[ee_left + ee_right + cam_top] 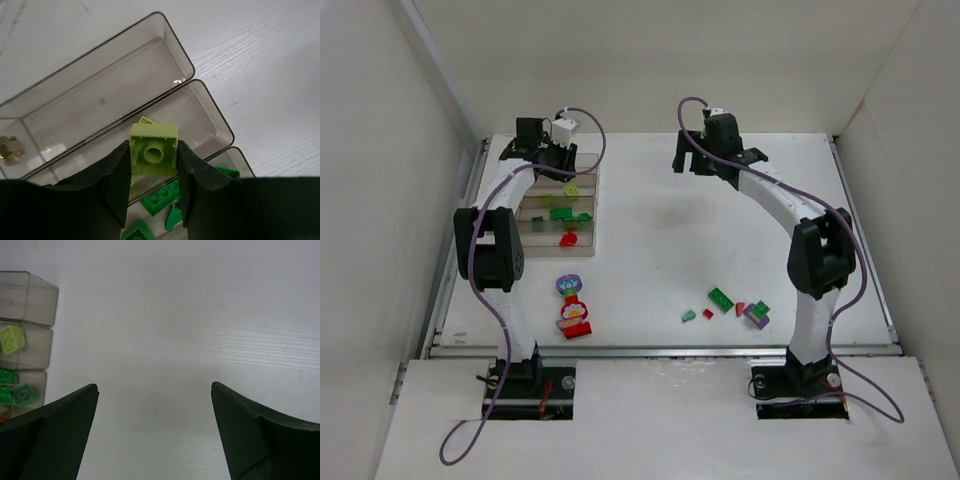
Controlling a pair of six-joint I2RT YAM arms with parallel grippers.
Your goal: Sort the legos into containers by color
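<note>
The left gripper (152, 157) is clamped on a lime brick (153, 150), its hollow underside facing the wrist camera, above the compartmented tray (595, 200) at 10 o'clock on the table (650, 240). A second lime brick (12, 339) lies in the compartment below; dark green bricks (560, 213) sit in the next one toward 6 o'clock, a red brick (568, 239) in the nearest. The right gripper (155, 390) hangs at 12 o'clock, jaws wide apart, holding nothing. The flower-topped piece (572, 308) lies at 7 o'clock; loose bricks (720, 299) in green, red and purple cluster at 5 o'clock
</note>
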